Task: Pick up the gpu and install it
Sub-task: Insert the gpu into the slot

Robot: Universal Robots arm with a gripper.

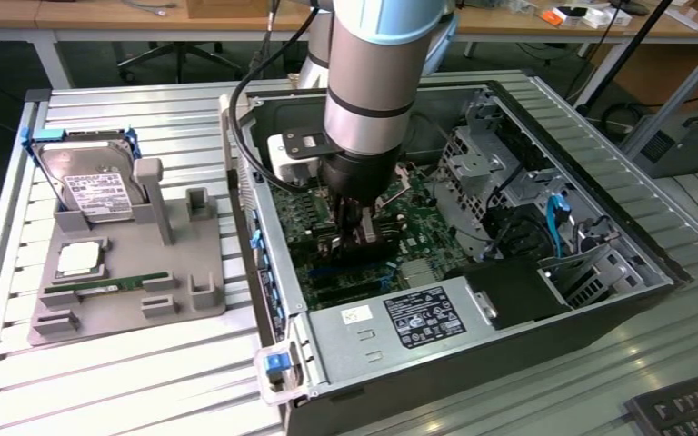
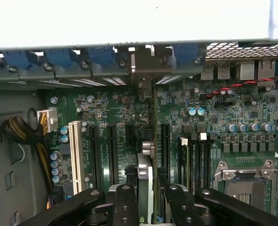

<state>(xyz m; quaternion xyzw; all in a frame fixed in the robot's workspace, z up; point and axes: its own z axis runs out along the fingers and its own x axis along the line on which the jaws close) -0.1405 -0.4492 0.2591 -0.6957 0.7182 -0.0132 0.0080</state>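
Gripping the gpu (image 2: 145,186) between its two dark fingers (image 2: 125,205), the hand (image 1: 359,221) hangs inside the open computer case (image 1: 622,300), low over the green motherboard (image 2: 110,110). Held edge-on, the card shows as a narrow grey slat whose long axis runs along the row of black expansion slots (image 2: 112,153), pointing toward the case's rear wall with its blue clips (image 2: 59,57); whether its lower edge touches the board I cannot tell. A white slot (image 2: 75,155) lies beside the black ones, and the empty processor socket (image 2: 245,181) sits on the other side of the card. In the exterior view, the near end of the case holds the labelled power supply (image 1: 416,322), leaving a tight pocket around the arm. At the exterior view's left, on the ribbed metal worktop (image 1: 119,381), a grey fixture (image 1: 131,272) carries a hard drive (image 1: 92,191) and a green memory stick (image 1: 106,286). Farther back stand wooden desks (image 1: 106,18).
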